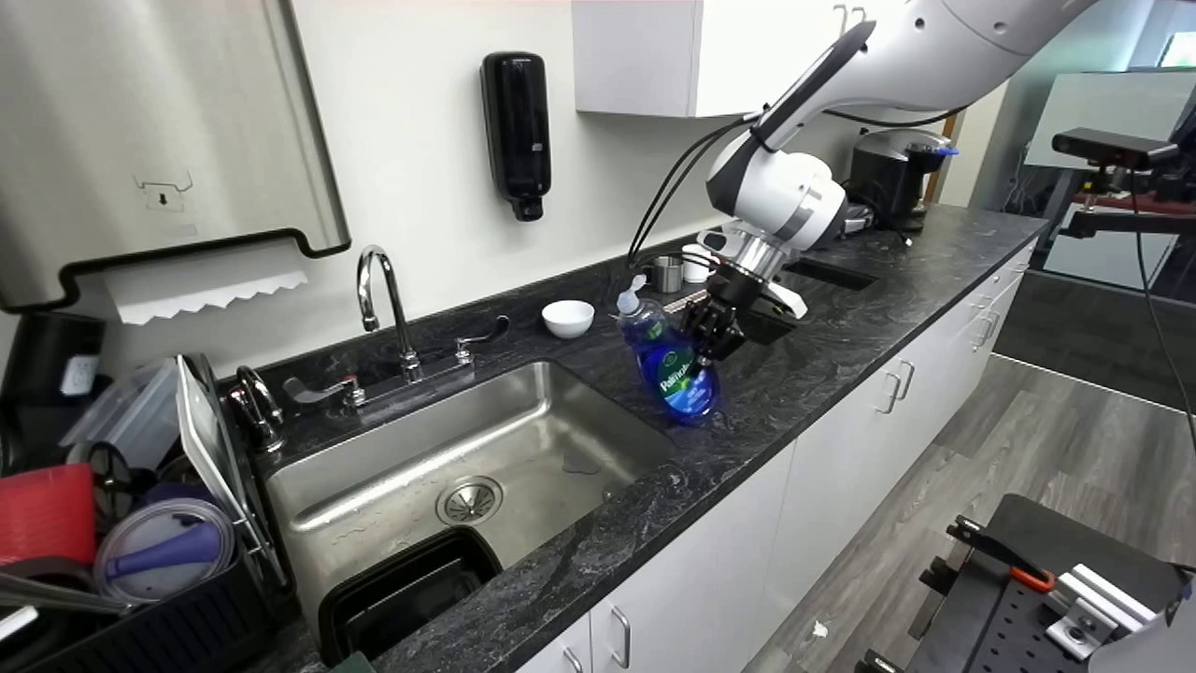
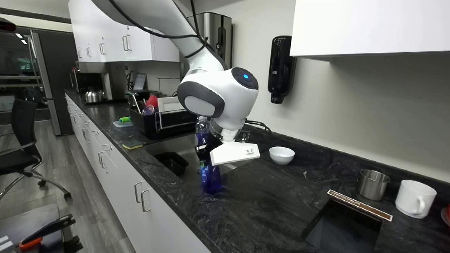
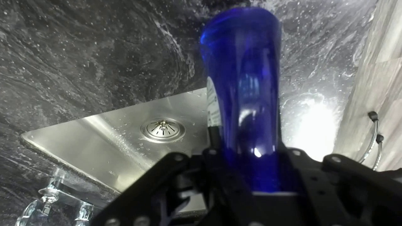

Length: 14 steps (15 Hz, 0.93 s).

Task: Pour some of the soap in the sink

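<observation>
Pale wall (image 1: pixel 420 140); white cupboards (image 2: pixel 112 33) above dark veined counter (image 2: pixel 270 203); black wheeled chair (image 2: pixel 21 123) on grey plank floor (image 2: pixel 86 196)

The clear bottle of blue soap (image 1: pixel 665 360) is tilted, pale cap (image 1: pixel 631 295) uppermost, near the rectangular stainless-steel sink (image 1: pixel 542 449), whose basin looks wet.

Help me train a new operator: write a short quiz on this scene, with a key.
1. Multiple choice: the gripper is shut on (a) a white mug, (b) a soap bottle, (c) a sponge.
2. True or false: a white bowl stands on the counter, outside the sink.
3. Which end of the soap bottle is uppermost, and what might pouring need?

Key: 1. b. 2. True. 3. The cap; the soap bottle probably must tip further, over the sink.
</observation>
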Available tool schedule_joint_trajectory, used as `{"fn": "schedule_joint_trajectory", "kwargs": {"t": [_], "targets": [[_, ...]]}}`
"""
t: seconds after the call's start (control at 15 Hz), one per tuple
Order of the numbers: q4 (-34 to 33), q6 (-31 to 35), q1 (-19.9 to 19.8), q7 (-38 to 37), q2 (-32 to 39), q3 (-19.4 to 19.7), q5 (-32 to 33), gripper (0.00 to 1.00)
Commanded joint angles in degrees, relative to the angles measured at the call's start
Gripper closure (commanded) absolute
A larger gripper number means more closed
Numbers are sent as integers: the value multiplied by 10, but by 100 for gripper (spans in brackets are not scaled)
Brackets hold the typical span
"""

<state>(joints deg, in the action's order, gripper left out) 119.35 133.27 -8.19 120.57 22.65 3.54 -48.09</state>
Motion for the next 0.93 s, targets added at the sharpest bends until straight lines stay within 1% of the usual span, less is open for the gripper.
{"fn": "schedule_joint_trajectory", "kwargs": {"t": [0.0, 0.2, 0.33, 0.53, 0.87], "targets": [[17, 63, 13, -15, 26, -11, 32, 89], [20, 75, 20, -20, 30, -22, 35, 89], [26, 95, 21, -24, 45, -27, 48, 89], [24, 96, 17, -33, 41, -29, 61, 89], [21, 98, 12, -33, 42, -31, 63, 89]]}}
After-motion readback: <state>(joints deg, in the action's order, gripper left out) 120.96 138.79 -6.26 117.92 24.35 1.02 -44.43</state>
